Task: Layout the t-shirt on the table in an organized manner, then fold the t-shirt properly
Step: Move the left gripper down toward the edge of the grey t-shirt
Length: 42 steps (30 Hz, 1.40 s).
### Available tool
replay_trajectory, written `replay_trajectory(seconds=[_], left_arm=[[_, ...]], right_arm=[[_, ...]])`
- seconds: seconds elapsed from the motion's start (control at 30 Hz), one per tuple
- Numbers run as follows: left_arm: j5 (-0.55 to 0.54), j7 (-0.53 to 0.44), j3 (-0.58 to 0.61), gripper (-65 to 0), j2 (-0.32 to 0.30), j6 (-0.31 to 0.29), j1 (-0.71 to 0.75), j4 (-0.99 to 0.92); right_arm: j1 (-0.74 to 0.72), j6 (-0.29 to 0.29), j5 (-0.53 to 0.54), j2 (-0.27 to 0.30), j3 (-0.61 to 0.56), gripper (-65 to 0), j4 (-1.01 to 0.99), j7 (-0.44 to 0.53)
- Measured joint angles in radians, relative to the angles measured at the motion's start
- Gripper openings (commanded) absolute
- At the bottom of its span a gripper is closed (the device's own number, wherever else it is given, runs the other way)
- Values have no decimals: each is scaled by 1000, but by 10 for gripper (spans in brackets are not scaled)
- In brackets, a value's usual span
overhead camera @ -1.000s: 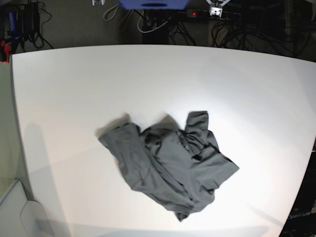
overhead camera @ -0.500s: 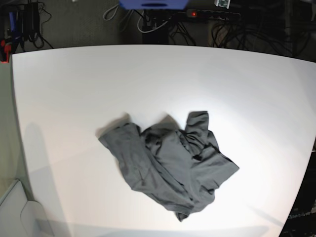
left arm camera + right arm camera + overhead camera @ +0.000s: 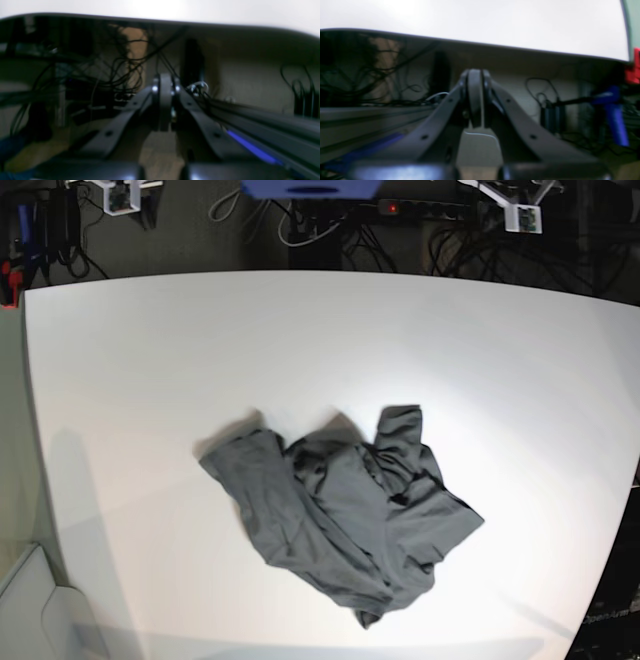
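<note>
The dark grey t-shirt (image 3: 345, 515) lies crumpled in a heap on the white table (image 3: 150, 360), a little right of the middle and toward the front. Its folds overlap and one sleeve points to the back. My left gripper (image 3: 163, 105) is shut and empty, behind the table's back edge (image 3: 175, 10). My right gripper (image 3: 475, 97) is also shut and empty, behind the back edge (image 3: 495, 22). Both are far from the shirt. No white label mark shows.
Tangled cables and a power strip (image 3: 420, 208) lie on the floor behind the table. Part of the left arm (image 3: 520, 210) shows at the top right and part of the right arm (image 3: 118, 195) at the top left. A blue object (image 3: 310, 188) sits at the top middle.
The arm parts at the top of the base view have moved outward toward the two corners. The t-shirt has not moved.
</note>
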State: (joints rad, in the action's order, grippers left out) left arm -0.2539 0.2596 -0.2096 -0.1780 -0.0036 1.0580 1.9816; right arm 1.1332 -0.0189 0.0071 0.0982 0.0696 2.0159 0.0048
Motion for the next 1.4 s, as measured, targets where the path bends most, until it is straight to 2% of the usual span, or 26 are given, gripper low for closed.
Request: replay_trajectory(seconds=[0.07,0.27,0.4,0.47,0.53,0.63,0.7,1.0,1.1,1.13,1.27,1.4], left_arm=[[-52,1,-19,-645,-33,4,0,0],[-230,3,-19,-644,-143,2,-41,2],[-305,3,-20,-643,-201,0,-71,3],[-325,7,-20,-613,-229,4,-86,8],[-346,0,-20,-532,-249,3,-95,23],[-370,12,-56,-409,-246,0,-117,24],[-381,5,-92,-372,-241,2,-132,24],[-406,9,-195,-366,-240,0,-269,22],[-406,13,-221,-364,-243,4,-329,21],[-404,24,-226,-364,-245,1,-347,21],[-404,194,-288,-327,-237,-2,-466,21],[-395,367,-350,-323,-217,0,-612,15]], right_arm=[[-19,0,0,0,7,-646,0,-1],[-94,0,0,-2,21,-530,0,2],[-144,0,0,-2,21,-492,2,3],[-162,1,0,-2,21,-490,8,4],[-188,0,0,-2,22,-490,10,3],[-223,1,0,-2,21,-490,10,4],[-247,0,0,-2,21,-490,10,3],[-388,0,0,-2,21,-489,10,-6],[-432,1,0,-2,21,-452,10,-42],[-446,0,0,-2,21,-438,9,-54],[-498,1,0,-2,21,-373,9,-137],[-545,0,0,0,21,-351,9,-197]])
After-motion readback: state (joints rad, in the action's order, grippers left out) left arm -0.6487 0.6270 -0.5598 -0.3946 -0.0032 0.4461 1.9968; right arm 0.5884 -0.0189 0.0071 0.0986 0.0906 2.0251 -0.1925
